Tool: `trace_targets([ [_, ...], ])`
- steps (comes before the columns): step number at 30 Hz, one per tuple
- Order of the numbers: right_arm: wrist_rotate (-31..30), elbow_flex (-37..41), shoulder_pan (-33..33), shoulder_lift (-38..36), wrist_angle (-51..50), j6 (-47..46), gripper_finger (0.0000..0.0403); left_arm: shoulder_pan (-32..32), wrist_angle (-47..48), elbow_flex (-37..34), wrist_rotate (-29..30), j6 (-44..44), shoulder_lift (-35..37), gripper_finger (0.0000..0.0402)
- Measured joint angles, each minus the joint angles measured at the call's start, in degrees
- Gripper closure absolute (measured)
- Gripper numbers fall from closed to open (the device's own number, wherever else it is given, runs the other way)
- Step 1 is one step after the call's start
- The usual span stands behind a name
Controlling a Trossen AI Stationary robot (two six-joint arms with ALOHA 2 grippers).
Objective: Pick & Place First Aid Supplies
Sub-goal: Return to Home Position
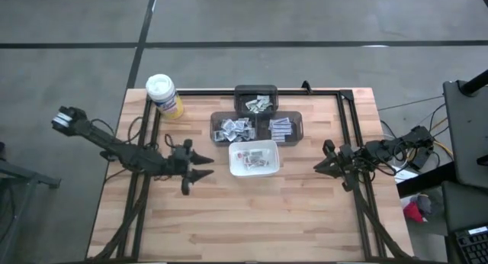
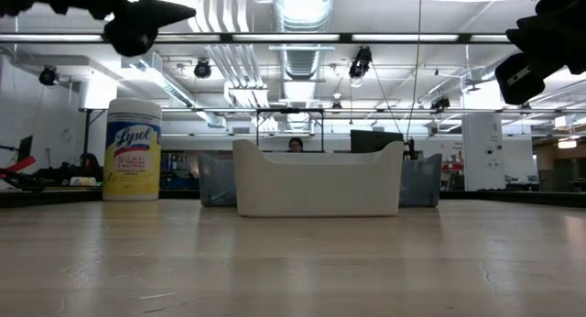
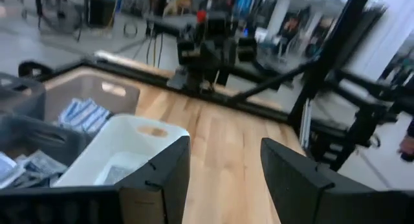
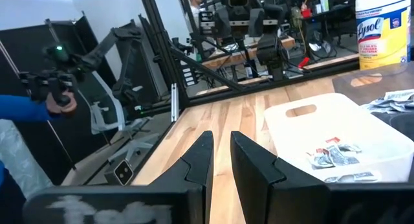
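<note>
The first aid supplies are small flat packets. Some lie in the white dish in the middle of the table, shown as packets in the right wrist view. Others fill three dark bins behind it, among them blue-striped packets. My left gripper hangs level just left of the dish, pointing at it. It is open with nothing between the fingers. My right gripper waits level at the right of the dish. Only a narrow gap parts its fingers, and nothing is in it.
A yellow canister with a white lid stands at the far left corner. A black frame rail runs along the table's far edge and down both sides. Bare wood lies between the dish and the near edge.
</note>
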State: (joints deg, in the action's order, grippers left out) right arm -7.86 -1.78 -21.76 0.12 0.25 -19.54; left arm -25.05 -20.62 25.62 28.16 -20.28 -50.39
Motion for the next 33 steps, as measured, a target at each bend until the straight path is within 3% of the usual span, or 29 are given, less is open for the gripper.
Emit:
trace_targets([
  [4,0.0,0.0,0.0,0.0,0.0,0.6,0.0351,2.5,-5.9,-6.4,-1.4,1.2,4.3,0.0218],
  [10,0.0,0.0,0.0,0.0,0.0,2.3,0.0351,10.9,-5.3,-10.6,-12.9,1.2,8.9,0.0218],
  [16,0.0,0.0,0.0,0.0,0.0,2.8,0.0351,20.7,-2.1,-12.4,-20.6,2.7,14.1,0.0218],
  [29,0.4,0.0,0.0,0.0,0.2,4.8,0.0351,22.0,14.0,-13.2,-21.2,8.6,32.8,0.0218],
  [33,0.4,0.0,0.0,0.0,0.6,4.7,0.0351,21.9,14.7,-16.2,-21.5,8.6,37.1,0.0218],
])
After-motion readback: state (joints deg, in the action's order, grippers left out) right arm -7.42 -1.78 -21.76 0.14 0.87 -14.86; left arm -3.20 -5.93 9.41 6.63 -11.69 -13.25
